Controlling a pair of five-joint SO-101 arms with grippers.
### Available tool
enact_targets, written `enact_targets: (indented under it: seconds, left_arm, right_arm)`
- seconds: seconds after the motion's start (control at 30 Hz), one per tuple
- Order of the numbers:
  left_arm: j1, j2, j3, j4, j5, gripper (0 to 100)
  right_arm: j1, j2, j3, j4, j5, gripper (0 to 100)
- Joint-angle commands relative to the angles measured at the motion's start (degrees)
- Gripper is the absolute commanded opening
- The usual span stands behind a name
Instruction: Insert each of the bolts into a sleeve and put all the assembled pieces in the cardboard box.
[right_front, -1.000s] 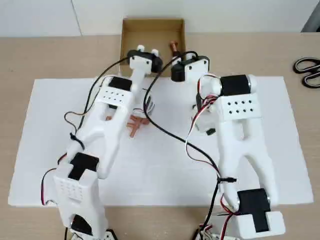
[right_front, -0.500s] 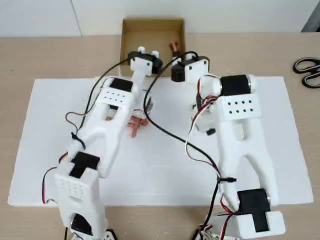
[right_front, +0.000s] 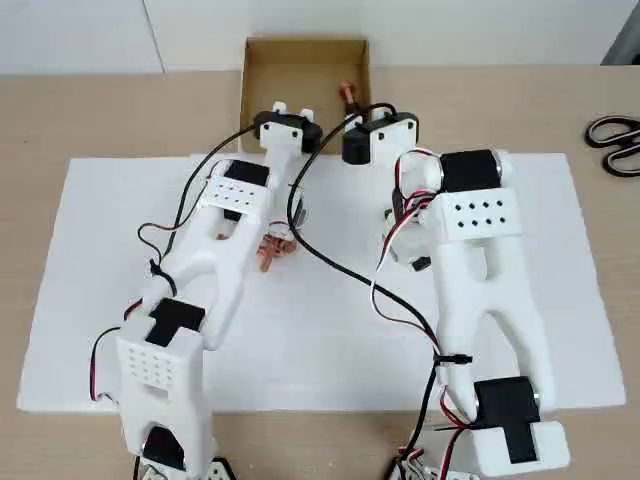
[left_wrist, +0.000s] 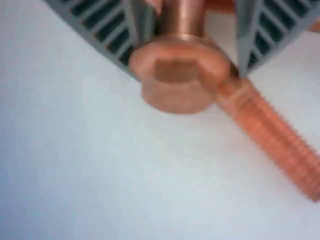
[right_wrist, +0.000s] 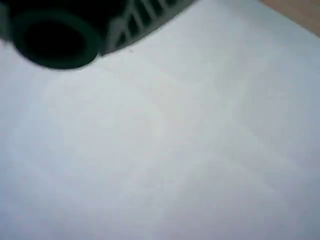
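Left gripper (left_wrist: 190, 25) pinches a bolt (left_wrist: 177, 80) by its shank, head past the fingertips; right gripper (right_front: 372, 130), at its 3 o'clock and near, seems clamped on the sleeve (right_wrist: 54, 41); box (right_front: 245, 80) at 12 o'clock

No readable text, nothing legible on bolt (left_wrist: 176, 85), sleeve (right_wrist: 52, 42) or cardboard box (right_front: 300, 70)
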Motion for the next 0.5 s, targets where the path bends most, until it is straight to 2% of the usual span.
enact_targets:
  seconds: [0.0, 0.3, 0.47]
  left_arm:
    - [0.3, 0.4, 0.0, 0.1, 0.3, 2]
    - [2.4, 0.4, -5.9, 6.1, 1.8, 1]
    - [2.3, 0.4, -15.8, 15.5, 1.8, 1]
  right_arm:
    - [0.0, -2.2, -0.3, -0.5, -0.6, 0.4]
    - [0.0, -2.2, -0.3, -0.5, -0.6, 0.4]
    - [0.0, -2.3, -0.3, -0.5, -0.5, 0.4]
